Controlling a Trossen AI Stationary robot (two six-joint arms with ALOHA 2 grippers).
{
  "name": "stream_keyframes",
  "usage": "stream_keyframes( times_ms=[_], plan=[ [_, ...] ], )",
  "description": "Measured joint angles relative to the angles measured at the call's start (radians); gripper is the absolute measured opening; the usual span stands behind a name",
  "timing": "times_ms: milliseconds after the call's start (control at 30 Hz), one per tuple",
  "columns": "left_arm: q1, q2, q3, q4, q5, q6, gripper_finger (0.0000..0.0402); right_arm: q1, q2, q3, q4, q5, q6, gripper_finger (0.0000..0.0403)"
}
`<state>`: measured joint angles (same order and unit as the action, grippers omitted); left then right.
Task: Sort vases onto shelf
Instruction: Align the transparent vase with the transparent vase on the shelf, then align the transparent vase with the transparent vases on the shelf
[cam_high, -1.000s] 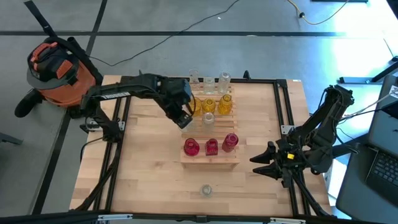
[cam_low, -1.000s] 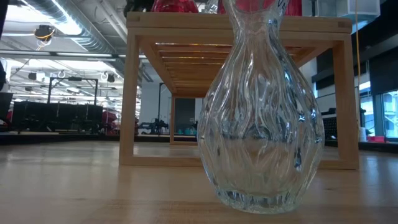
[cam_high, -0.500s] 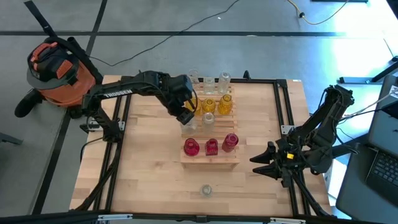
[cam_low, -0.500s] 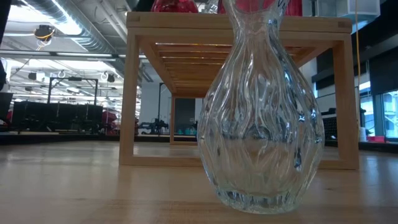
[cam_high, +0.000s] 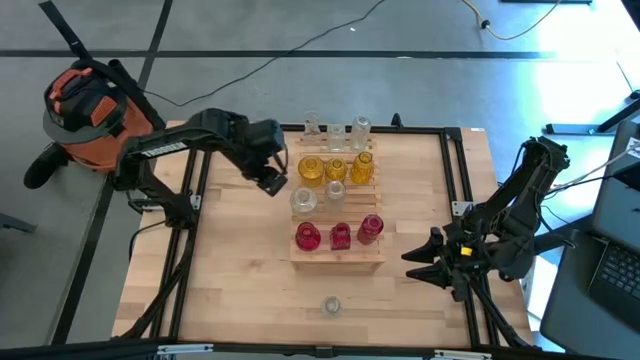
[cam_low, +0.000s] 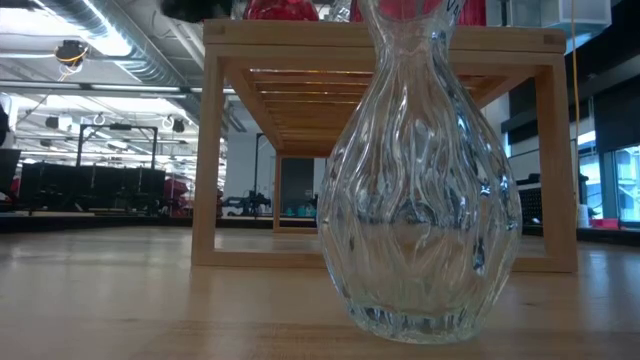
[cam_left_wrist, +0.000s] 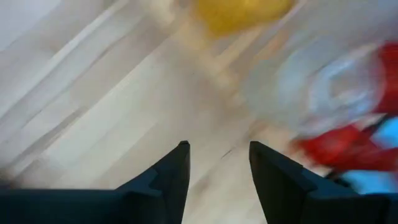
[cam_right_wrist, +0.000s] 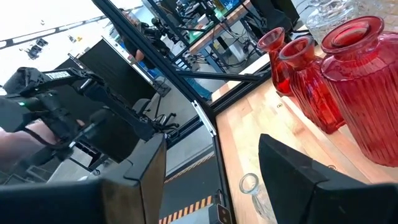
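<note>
Your left tool (cam_high: 270, 180) hangs released beside the shelf (cam_high: 338, 252), so take the lone clear vase (cam_high: 331, 305) on the tabletop (cam_high: 230, 280) by its narrow neck—it's likely slick, rigid, breakable glass.

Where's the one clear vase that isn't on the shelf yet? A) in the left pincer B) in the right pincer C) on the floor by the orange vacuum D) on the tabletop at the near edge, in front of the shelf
D: in the high view a lone clear vase stands on the bare tabletop in front of the shelf, with neither pincer near it.
</note>
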<state>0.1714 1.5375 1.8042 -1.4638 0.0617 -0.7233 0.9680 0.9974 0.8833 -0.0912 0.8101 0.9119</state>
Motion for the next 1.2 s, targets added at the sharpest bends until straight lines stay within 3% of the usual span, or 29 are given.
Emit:
stream_keyframes(
  times_ms=[133, 433, 833, 1033, 1200],
  plan=[
    [-0.017, 0.002, -0.03, -0.049, -0.023, -0.011, 0.0151, 0.0, 0.0, 0.0, -0.031, 0.009, 0.0, 0.0205],
    [-0.047, 0.006, -0.161, 0.093, 0.008, -0.035, 0.0148, 0.0, 0.0, 0.0, -0.038, 0.016, 0.011, 0.0205],
    [-0.048, 0.007, -0.188, 0.265, 0.055, -0.033, 0.0148, 0.0, 0.0, 0.0, -0.031, 0.015, 0.026, 0.0205],
    [-0.045, 0.007, -0.188, 0.247, 0.051, -0.03, 0.0148, 0.0, 0.0, 0.0, -0.031, 0.007, 0.026, 0.0205],
    [-0.045, 0.007, -0.188, 0.117, 0.039, -0.034, 0.0148, 0.0, 0.0, 0.0, -0.03, -0.01, 0.038, 0.0205]
  ],
)
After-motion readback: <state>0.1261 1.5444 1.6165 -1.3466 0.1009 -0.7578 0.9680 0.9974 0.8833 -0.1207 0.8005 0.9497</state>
